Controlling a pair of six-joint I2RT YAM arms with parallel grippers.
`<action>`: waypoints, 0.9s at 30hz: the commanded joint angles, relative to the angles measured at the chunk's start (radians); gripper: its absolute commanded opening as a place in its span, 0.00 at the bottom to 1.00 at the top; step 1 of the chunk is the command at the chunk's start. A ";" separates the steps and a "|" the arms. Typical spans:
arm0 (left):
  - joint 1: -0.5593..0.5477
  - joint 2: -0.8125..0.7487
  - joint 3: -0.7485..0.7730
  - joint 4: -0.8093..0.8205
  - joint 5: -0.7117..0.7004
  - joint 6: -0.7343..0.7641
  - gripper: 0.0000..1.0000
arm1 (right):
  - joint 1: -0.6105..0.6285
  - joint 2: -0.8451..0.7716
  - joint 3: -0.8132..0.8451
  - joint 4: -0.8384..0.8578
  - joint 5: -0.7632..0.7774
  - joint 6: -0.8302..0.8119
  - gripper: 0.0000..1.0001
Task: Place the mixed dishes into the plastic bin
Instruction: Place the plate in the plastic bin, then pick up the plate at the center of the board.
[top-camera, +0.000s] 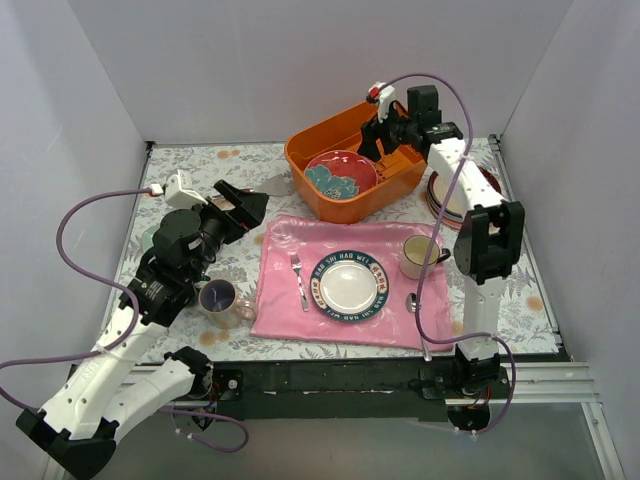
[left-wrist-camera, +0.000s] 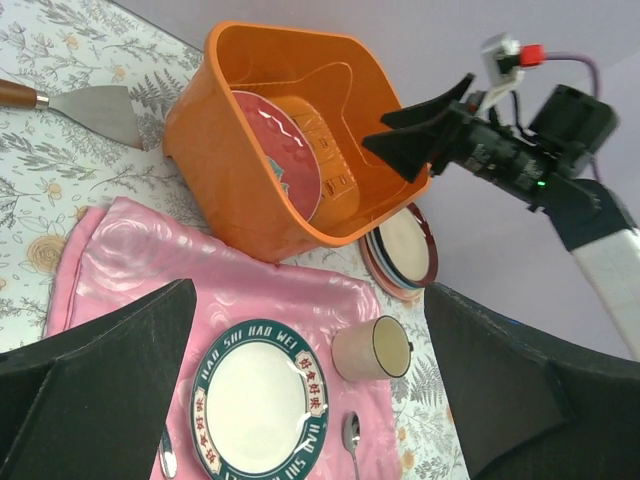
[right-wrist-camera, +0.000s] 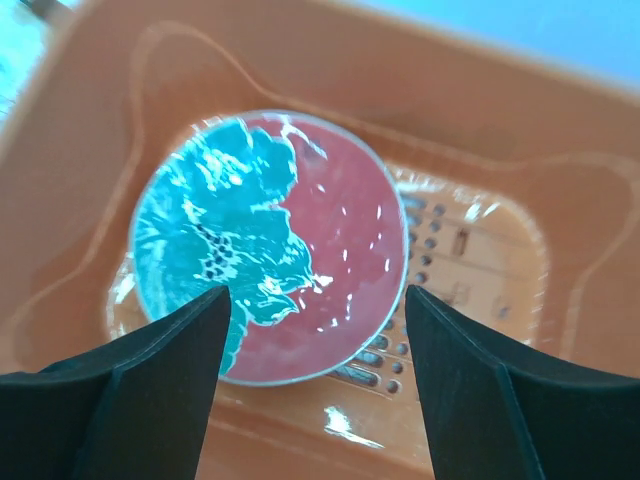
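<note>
Your right gripper hangs above the orange bin, fingers spread apart and empty; a teal-and-pink plate lies inside the bin. Your left gripper hovers left of the bin, fully open, holding nothing

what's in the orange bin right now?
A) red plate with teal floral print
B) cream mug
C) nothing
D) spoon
A: a red plate with teal floral print lies inside the orange bin, below the right tool, which is open and holds nothing.
</note>
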 joint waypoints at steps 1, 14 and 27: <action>0.004 -0.033 -0.019 0.035 -0.012 0.023 0.98 | -0.004 -0.192 0.021 -0.038 -0.096 -0.104 0.79; 0.003 -0.013 0.003 0.050 0.014 0.053 0.98 | -0.086 -0.604 -0.239 -0.132 -0.104 -0.152 0.88; 0.004 0.045 0.006 0.086 0.066 0.055 0.98 | -0.428 -0.796 -0.499 -0.158 -0.141 -0.107 0.93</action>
